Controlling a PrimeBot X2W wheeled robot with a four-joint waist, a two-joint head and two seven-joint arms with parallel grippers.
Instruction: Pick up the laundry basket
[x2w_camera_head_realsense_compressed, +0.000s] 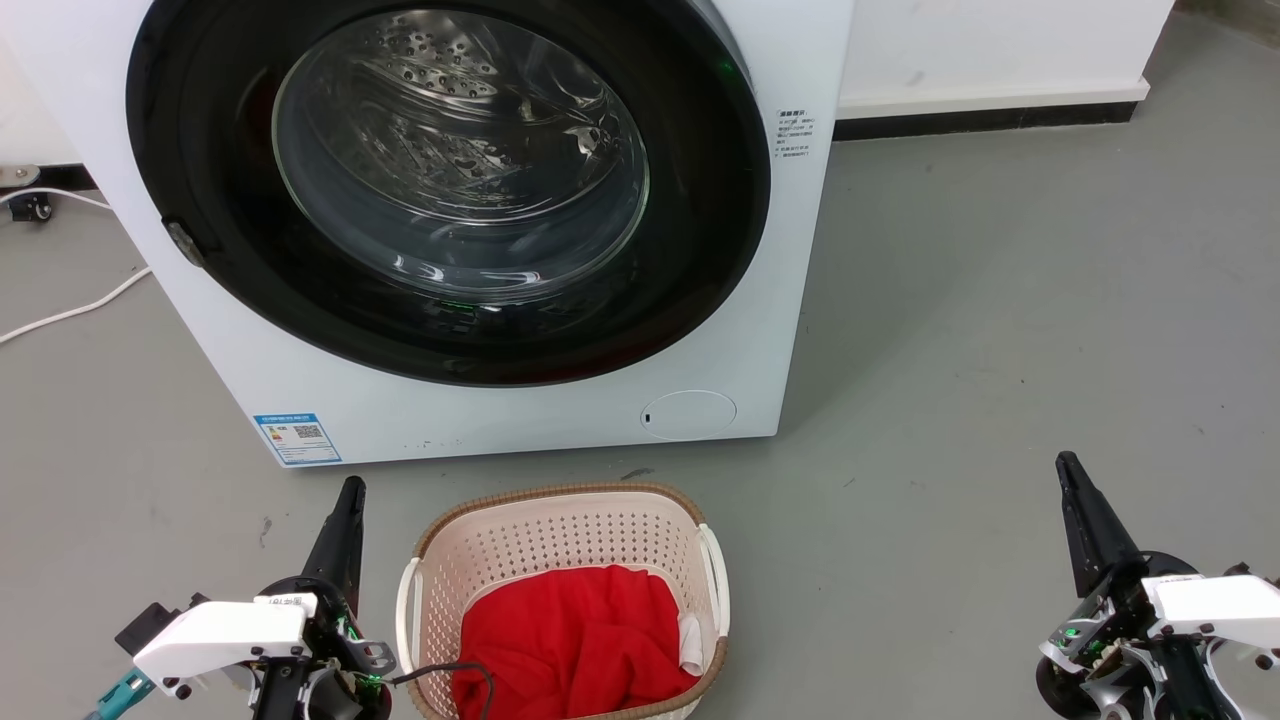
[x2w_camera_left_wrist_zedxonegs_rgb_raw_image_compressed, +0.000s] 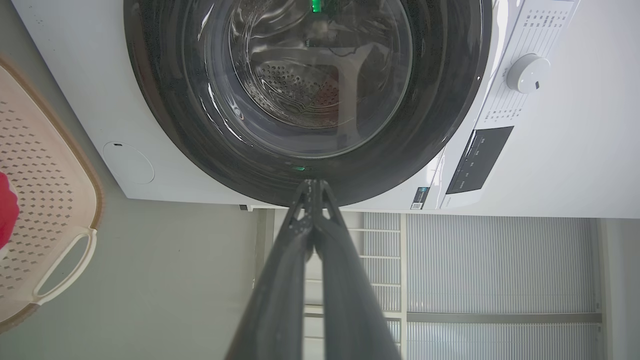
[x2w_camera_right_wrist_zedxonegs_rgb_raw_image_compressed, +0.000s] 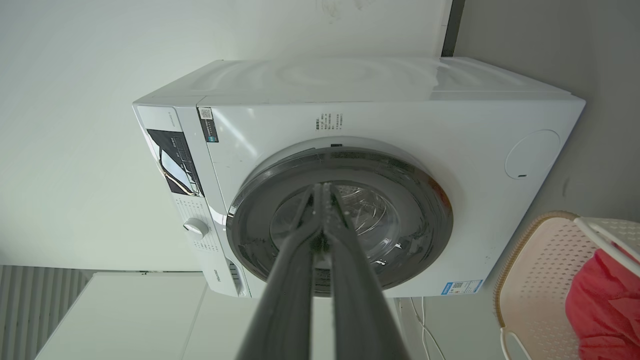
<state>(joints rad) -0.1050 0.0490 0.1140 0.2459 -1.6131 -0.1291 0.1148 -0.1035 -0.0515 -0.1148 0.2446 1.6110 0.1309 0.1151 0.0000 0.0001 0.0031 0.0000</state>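
Head view: laundry basket (x2w_camera_head_realsense_compressed: 560, 540) is sitting on the grey floor (x2w_camera_head_realsense_compressed: 950, 350) before the washing machine (x2w_camera_head_realsense_compressed: 520, 425), holding a red cloth (x2w_camera_head_realsense_compressed: 570, 640).
Left gripper (x2w_camera_head_realsense_compressed: 352, 492): hovering just beside the laundry basket's left side, fingers pressing together, gripping nothing.
Right gripper (x2w_camera_head_realsense_compressed: 1068, 468): hanging well apart on the right, fingers pressing together, empty.

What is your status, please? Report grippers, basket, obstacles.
Left gripper shut, empty, beside the laundry basket. Right gripper shut, empty, well apart. Basket on floor before washing machine, red cloth inside. Dark cable over its near-left rim.
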